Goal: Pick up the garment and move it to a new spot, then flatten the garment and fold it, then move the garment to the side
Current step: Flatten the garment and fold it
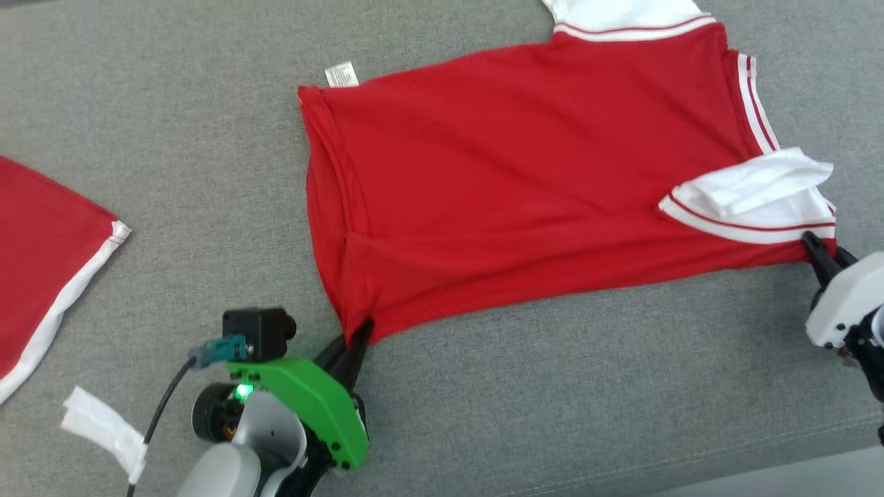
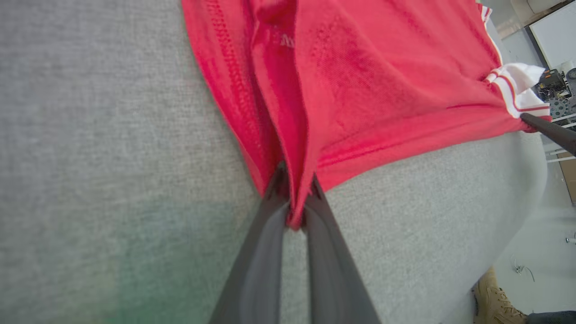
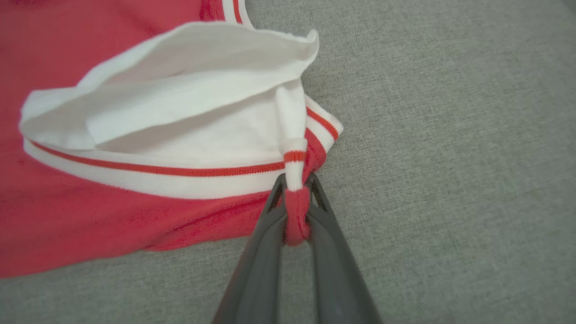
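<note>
You have left fingers (image 1: 356, 342) clamped on the red shirt's (image 1: 525, 179) hem corner, right fingers (image 1: 818, 254) clamped on its white-trimmed corner; pick-up looks in hand; open both to let go next.

garment (image 1: 525, 172) cropped at top, shoe (image 2: 492, 301) cut off

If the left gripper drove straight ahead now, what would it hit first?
The red shirt itself: the left gripper is shut on its corner, and the bunched fabric lies directly ahead, probably with no gap at all.

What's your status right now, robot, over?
Left gripper shut on red shirt hem corner. Right gripper shut on its shoulder corner. Another red garment lies apart, far left.
</note>
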Motion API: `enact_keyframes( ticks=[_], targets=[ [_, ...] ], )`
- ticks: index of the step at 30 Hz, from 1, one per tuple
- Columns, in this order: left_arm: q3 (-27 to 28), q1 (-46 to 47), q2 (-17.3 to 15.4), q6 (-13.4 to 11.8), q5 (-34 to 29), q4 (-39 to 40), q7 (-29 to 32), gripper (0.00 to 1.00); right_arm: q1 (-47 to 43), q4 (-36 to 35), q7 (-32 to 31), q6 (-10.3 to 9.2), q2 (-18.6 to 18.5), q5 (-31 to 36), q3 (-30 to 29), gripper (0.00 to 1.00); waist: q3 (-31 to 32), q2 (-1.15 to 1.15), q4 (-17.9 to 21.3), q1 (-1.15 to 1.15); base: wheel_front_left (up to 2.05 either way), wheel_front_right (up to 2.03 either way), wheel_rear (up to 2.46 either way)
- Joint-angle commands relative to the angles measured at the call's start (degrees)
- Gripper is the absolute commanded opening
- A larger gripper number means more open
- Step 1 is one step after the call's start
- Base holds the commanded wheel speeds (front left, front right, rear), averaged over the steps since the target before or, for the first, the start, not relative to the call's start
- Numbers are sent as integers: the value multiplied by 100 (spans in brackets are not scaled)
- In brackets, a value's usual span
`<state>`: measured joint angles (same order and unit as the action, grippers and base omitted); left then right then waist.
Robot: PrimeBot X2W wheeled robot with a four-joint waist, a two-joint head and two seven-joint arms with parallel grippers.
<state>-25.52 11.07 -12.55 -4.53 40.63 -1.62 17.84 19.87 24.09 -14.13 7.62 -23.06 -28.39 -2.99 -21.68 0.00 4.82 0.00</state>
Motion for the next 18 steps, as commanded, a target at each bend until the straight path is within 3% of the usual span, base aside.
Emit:
enact_keyframes(
  ticks=[1,5,8,9,10,11,14,18],
  targets=[
    [45,-299,-118,-43,84,163,23,0,-210,-90,-95,-24,-208,-154,-29,0,216,0,-43,0,0,0,0],
    [-33,-1027,-302,-146,141,762,96,0,-758,-511,-628,-24,-648,-503,50,0,295,0,-67,0,0,0,0],
    [-170,-1445,-245,-219,214,989,130,0,-1098,-763,-954,-24,-805,-673,61,0,277,0,-91,0,0,0,0],
    [-214,-1503,-231,-216,207,1014,130,12,-1161,-802,-989,-24,-808,-693,46,0,269,0,-100,0,0,0,0],
    [-264,-1535,-200,-240,172,1033,100,40,-1239,-835,-996,-23,-797,-704,21,36,258,0,-117,0,0,0,0],
    [-299,-1553,-161,-252,159,1040,77,100,-1297,-834,-1009,-21,-796,-670,2,98,251,0,-142,0,0,0,0],
    [-332,-1490,-119,-308,58,1070,26,100,-1390,-933,-1062,-16,-882,-559,3,100,209,0,-221,0,0,0,0],
    [-171,-1054,-495,-467,-399,1259,81,100,-1077,-1332,-962,-18,-1252,-434,-295,100,-61,0,-302,0,0,0,0]
  ],
)
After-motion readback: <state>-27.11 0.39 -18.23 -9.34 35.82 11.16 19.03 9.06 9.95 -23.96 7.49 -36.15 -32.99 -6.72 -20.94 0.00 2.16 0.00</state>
